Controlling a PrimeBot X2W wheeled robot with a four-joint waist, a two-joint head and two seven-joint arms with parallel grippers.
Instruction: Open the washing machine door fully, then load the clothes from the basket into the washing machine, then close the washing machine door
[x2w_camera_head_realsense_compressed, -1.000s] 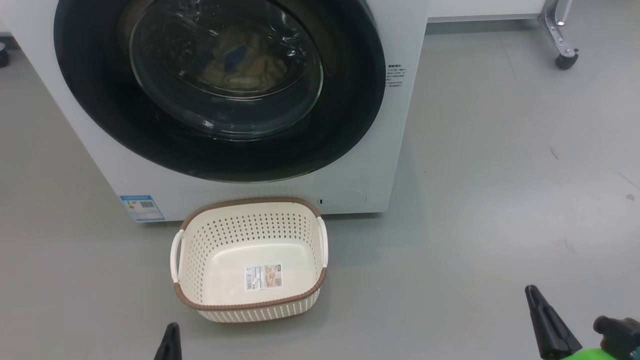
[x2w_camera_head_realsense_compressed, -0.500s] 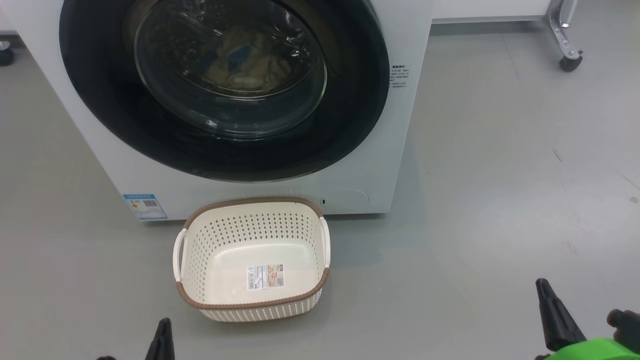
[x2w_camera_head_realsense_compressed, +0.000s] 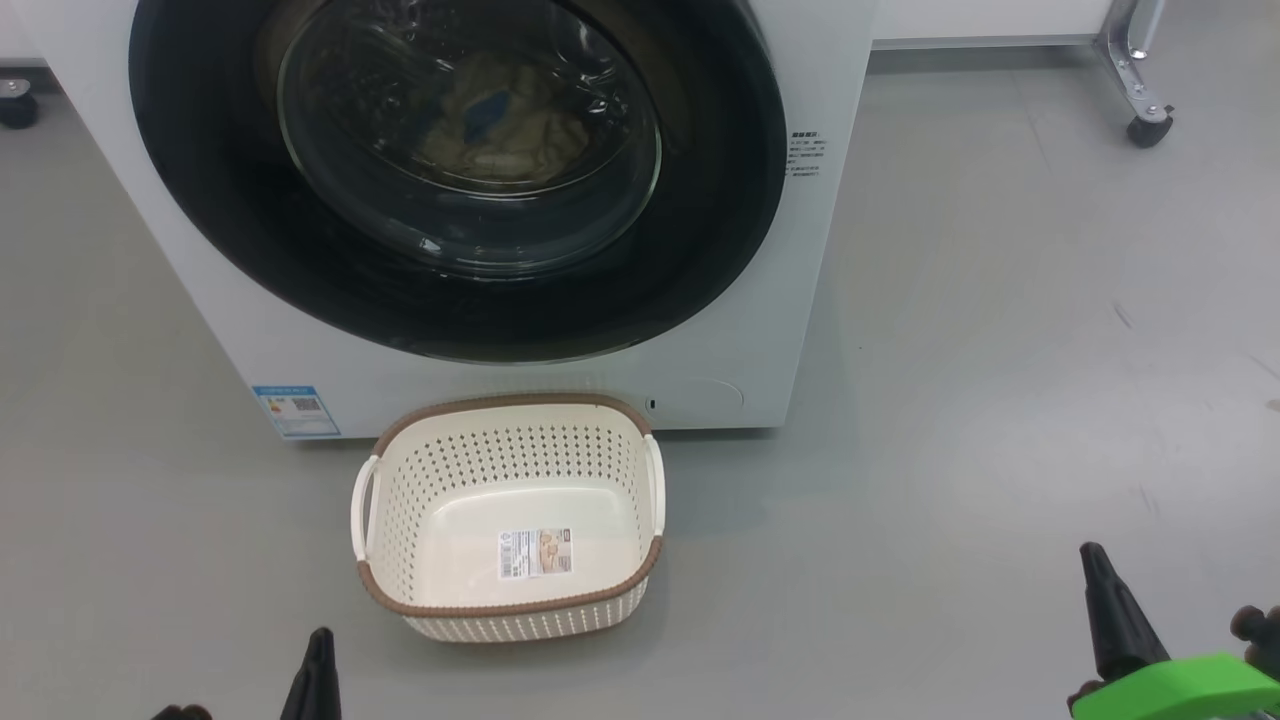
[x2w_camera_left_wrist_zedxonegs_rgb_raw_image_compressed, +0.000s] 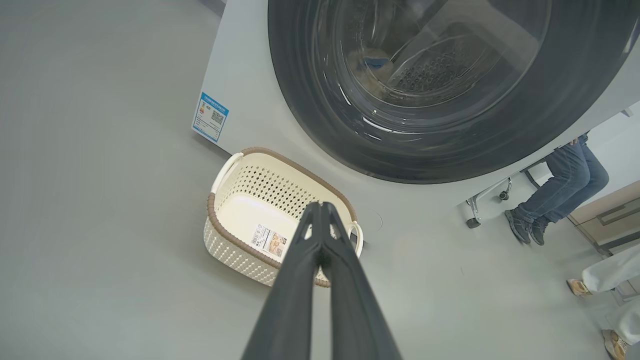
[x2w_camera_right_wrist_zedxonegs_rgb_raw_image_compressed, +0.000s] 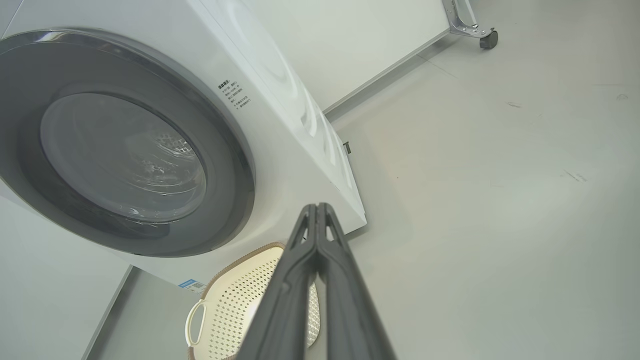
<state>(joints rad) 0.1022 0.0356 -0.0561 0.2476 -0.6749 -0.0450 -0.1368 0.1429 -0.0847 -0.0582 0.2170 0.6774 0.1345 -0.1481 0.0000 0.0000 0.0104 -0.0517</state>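
**White washer with closed door, clothes behind the glass**

See washing machine (x2w_camera_head_realsense_compressed: 780, 330) standing on grey floor (x2w_camera_head_realsense_compressed: 1000, 400), with washing machine door (x2w_camera_head_realsense_compressed: 700, 260) sitting flush in its front: glossy black rim around a bulging glass bowl. Spot clothes (x2w_camera_head_realsense_compressed: 505, 130) through that glass, inside the drum: pale cream-yellow heap with one blue patch near its top. Catch perforated steel drum wall beside them in left wrist view. Note blue sticker (x2w_camera_head_realsense_compressed: 296, 410) low on front panel at left corner, and small text block (x2w_camera_head_realsense_compressed: 808, 152) just right of door rim.

Find basket (x2w_camera_head_realsense_compressed: 510, 610) on floor just in front of washer, below door's lower edge, upright, brown rim up, a white handle on each side. Holds a paper label (x2w_camera_head_realsense_compressed: 534, 553) flat on its bottom.

Read left gripper (x2w_camera_head_realsense_compressed: 320, 655) at lower left of head view: fingers pressed together, pinching nothing, near basket's front left corner without touching it. In its own wrist view, closed tips overlap basket's rim.

Read right gripper (x2w_camera_head_realsense_compressed: 1098, 585) at lower right, well apart from basket: fingers likewise pressed together with nothing between, bright green part (x2w_camera_head_realsense_compressed: 1180, 685) at its base.

Further off: caster wheel (x2w_camera_head_realsense_compressed: 1150, 130) under a metal frame leg at top right. Past washer in left wrist view, a person's legs (x2w_camera_left_wrist_zedxonegs_rgb_raw_image_compressed: 565, 185) in jeans and dark shoes.
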